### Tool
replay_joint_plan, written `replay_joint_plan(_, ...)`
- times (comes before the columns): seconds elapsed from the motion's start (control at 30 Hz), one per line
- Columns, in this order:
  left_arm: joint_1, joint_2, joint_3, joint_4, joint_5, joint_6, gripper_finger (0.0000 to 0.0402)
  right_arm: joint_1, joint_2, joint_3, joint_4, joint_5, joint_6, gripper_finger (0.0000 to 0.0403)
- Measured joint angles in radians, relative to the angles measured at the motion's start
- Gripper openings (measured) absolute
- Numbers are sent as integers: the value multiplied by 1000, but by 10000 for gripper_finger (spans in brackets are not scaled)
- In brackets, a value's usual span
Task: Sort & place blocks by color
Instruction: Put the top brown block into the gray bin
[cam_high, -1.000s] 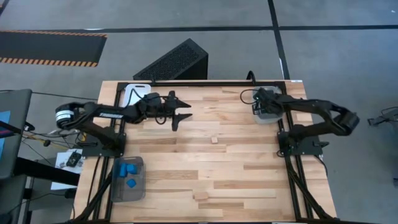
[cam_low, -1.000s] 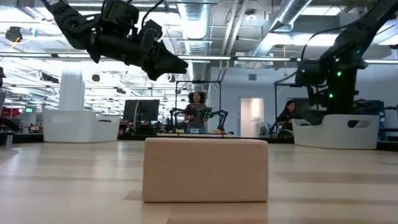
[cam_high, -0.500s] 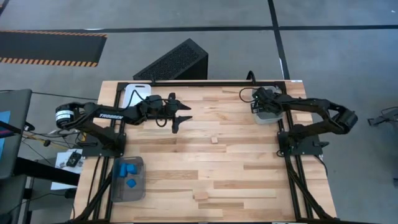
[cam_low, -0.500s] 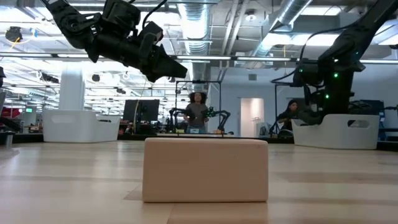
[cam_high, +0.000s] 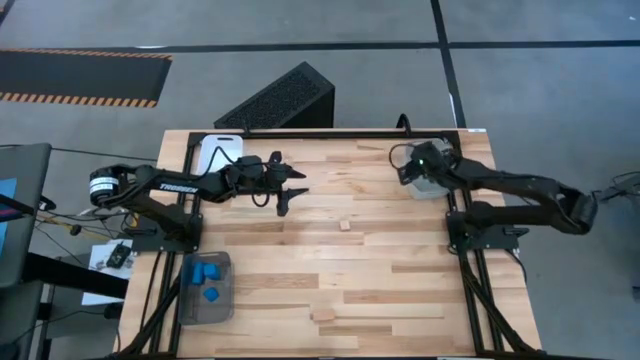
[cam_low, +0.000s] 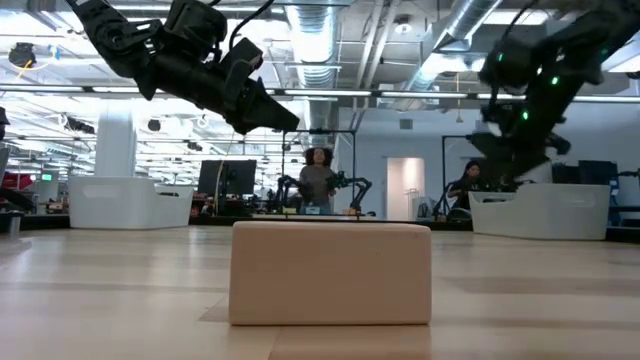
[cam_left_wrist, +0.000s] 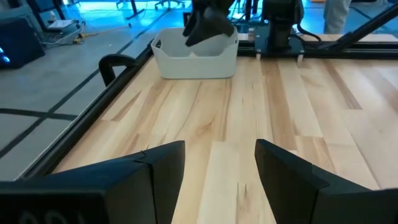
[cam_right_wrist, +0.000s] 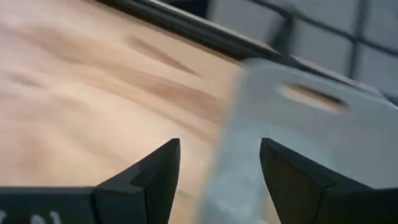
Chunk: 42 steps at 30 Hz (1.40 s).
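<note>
Two light wood blocks lie on the table, one at the middle (cam_high: 345, 226) and one near the front edge (cam_high: 323, 315), which fills the low view (cam_low: 331, 272). Several blue blocks (cam_high: 207, 272) lie in a grey tray (cam_high: 222, 300) at the near left. My left gripper (cam_high: 292, 192) hangs open above the far left of the table, nothing between its fingers (cam_left_wrist: 163, 167). My right gripper (cam_high: 408, 165) hovers open over the left edge of a pale tray (cam_high: 432, 186) at the far right, also empty (cam_right_wrist: 221, 168).
A white tray (cam_high: 218, 150) stands at the far left corner behind my left arm. A black frame rail (cam_high: 340, 133) runs along the table's far edge. Bare wood lies between the two arms. People and other robot stations show in the room beyond (cam_low: 318, 180).
My right gripper has risen from the far right tray and tipped, while its arm has swung out toward the table's right edge.
</note>
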Motion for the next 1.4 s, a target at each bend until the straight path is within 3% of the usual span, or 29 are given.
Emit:
replay_joint_plan(0.23,-1,0,0,6,0,19,187,309,-58,0,134,-2,11,240)
replay_joint_plan(0.4,-16,0,0,26,37,11,187,509,35,0,302,-2,29,240)
replay_joint_plan(0.57,-66,0,0,27,21,30,187,633,168,0,496,0,15,240)
replay_joint_plan(0.83,-126,0,0,25,-51,28,187,694,361,0,672,-10,-2,240)
replay_joint_plan(1.03,-169,0,0,16,-94,14,187,722,475,0,821,-81,-10,240)
replay_joint_plan(1.4,-259,0,-1,7,-184,-35,187,751,550,21,836,-81,-58,240)
